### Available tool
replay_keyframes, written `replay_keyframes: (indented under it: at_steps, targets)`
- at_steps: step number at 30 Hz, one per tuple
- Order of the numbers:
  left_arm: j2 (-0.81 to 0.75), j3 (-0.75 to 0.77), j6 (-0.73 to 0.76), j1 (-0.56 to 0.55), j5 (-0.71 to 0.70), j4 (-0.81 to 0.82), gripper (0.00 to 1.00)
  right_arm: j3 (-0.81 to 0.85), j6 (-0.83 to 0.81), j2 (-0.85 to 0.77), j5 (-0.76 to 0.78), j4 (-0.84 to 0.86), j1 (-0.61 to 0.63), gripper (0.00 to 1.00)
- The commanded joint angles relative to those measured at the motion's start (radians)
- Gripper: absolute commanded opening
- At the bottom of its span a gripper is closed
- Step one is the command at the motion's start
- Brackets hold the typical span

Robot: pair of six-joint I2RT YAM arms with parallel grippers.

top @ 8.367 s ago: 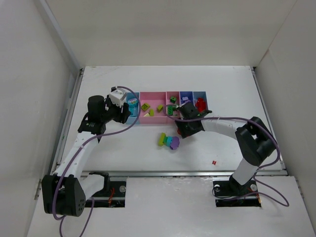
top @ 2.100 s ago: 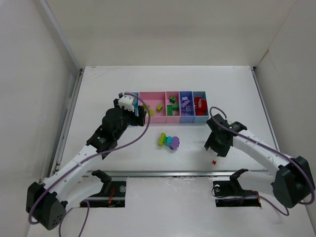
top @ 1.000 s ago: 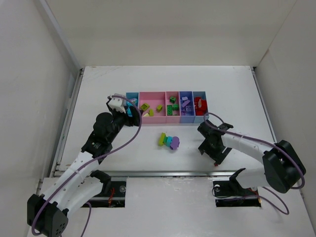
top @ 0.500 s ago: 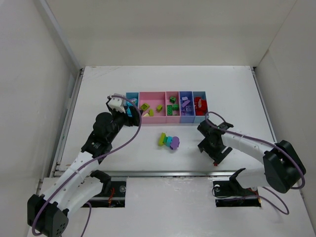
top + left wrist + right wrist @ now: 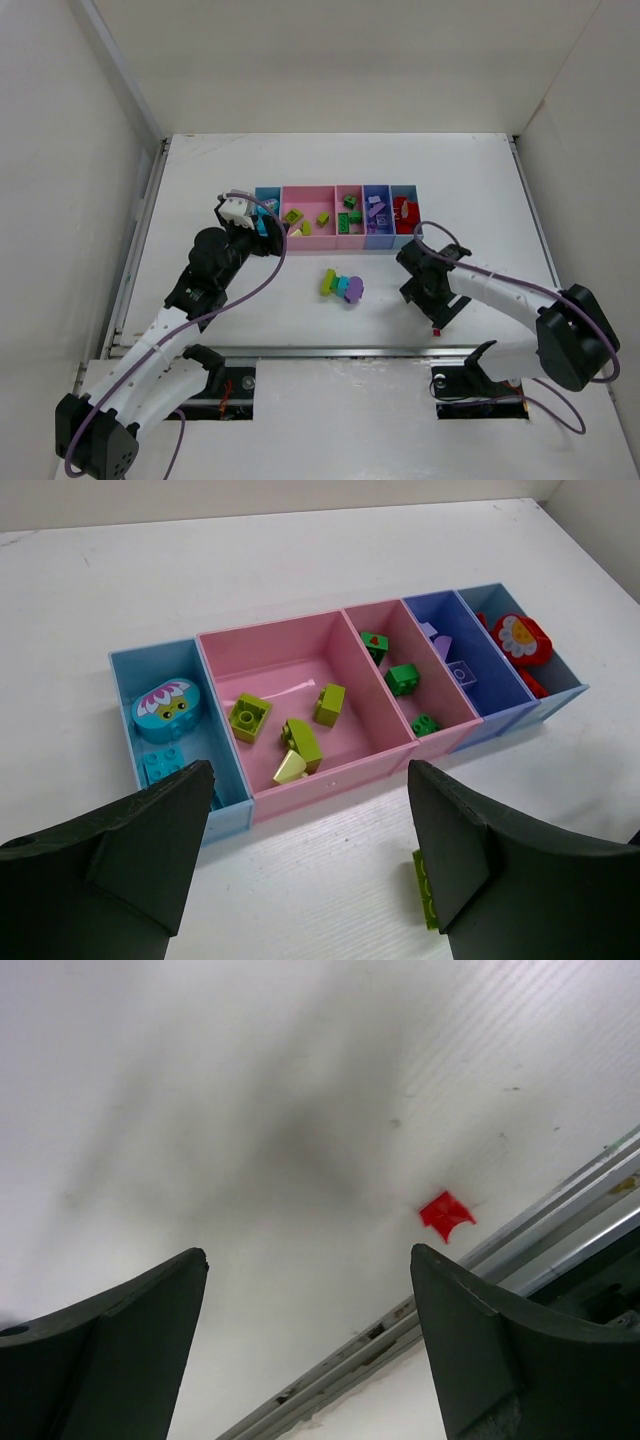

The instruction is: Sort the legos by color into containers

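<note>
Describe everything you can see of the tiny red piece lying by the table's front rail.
The red piece is tiny, flat-looking and roughly square, with a notch in one edge; it looks like plastic. It lies alone on the white table, close to the metal rail but apart from it. The open right pincer hangs over it without touching it. It is too small to tell whether it has studs.

A row of five joined containers [image 5: 340, 783] runs left to right across the middle of the table [image 5: 480, 180]; legos [image 5: 300, 735] lie inside every bin; a loose cluster [image 5: 342, 287] lies just before the row; one small flat piece [image 5: 447, 1211] lies further right, beside the front rail [image 5: 330, 350].
</note>
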Motion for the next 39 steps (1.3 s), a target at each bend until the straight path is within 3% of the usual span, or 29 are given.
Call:
replay_keyframes:
  at_steps: [1, 2, 3, 6, 10, 13, 17, 21, 26, 27, 30, 31, 34, 39]
  targets:
    - [-0.007, 0.023, 0.006, 0.007, -0.009, 0.019, 0.76, 0.12, -0.005, -0.02, 0.124, -0.105, 0.035, 0.88]
    - [-0.007, 0.023, 0.006, 0.007, -0.009, 0.019, 0.76, 0.131, 0.011, -0.029, 0.134, -0.13, 0.035, 0.88]
    - [-0.007, 0.023, 0.006, 0.007, -0.009, 0.019, 0.76, 0.122, 0.065, -0.043, 0.134, -0.15, 0.035, 0.94]
    - [-0.007, 0.023, 0.006, 0.007, -0.009, 0.019, 0.76, 0.003, 0.196, -0.162, 0.027, -0.097, 0.035, 0.94]
    - [-0.007, 0.023, 0.006, 0.007, -0.009, 0.019, 0.76, -0.194, 0.461, -0.369, -0.127, -0.008, 0.035, 0.85]
    - [-0.007, 0.023, 0.006, 0.007, -0.009, 0.019, 0.76, -0.226, 0.556, -0.49, -0.075, -0.051, 0.035, 0.74]
    - [-0.007, 0.023, 0.006, 0.007, -0.009, 0.01, 0.76, -0.214, 0.679, -0.517, -0.004, -0.091, 0.035, 0.66]
    - [-0.016, 0.023, 0.006, 0.007, -0.009, 0.001, 0.76, -0.196, 0.692, -0.439, 0.02, -0.081, 0.035, 0.66]
    - [-0.016, 0.033, 0.026, 0.007, 0.0, -0.009, 0.76, -0.092, 0.605, -0.276, 0.062, -0.104, 0.035, 0.65]
    - [-0.025, 0.033, 0.043, 0.007, 0.017, -0.009, 0.76, -0.06, 0.488, -0.234, 0.094, -0.104, 0.035, 0.65]
    - [-0.008, 0.033, 0.22, 0.007, 0.265, -0.01, 0.74, 0.127, 0.297, -0.157, 0.224, -0.176, 0.035, 0.68]
    - [0.002, 0.045, 0.28, 0.007, 0.44, -0.024, 0.74, 0.18, 0.255, -0.144, 0.253, -0.202, 0.035, 0.68]
    - [0.079, 0.091, 0.446, -0.013, 0.671, -0.123, 0.73, 0.394, 0.047, -0.135, 0.373, -0.244, 0.035, 0.71]
    - [0.243, 0.207, 0.581, -0.18, 0.787, -0.232, 0.73, 0.634, -0.24, -0.153, 0.525, -0.235, 0.035, 0.76]
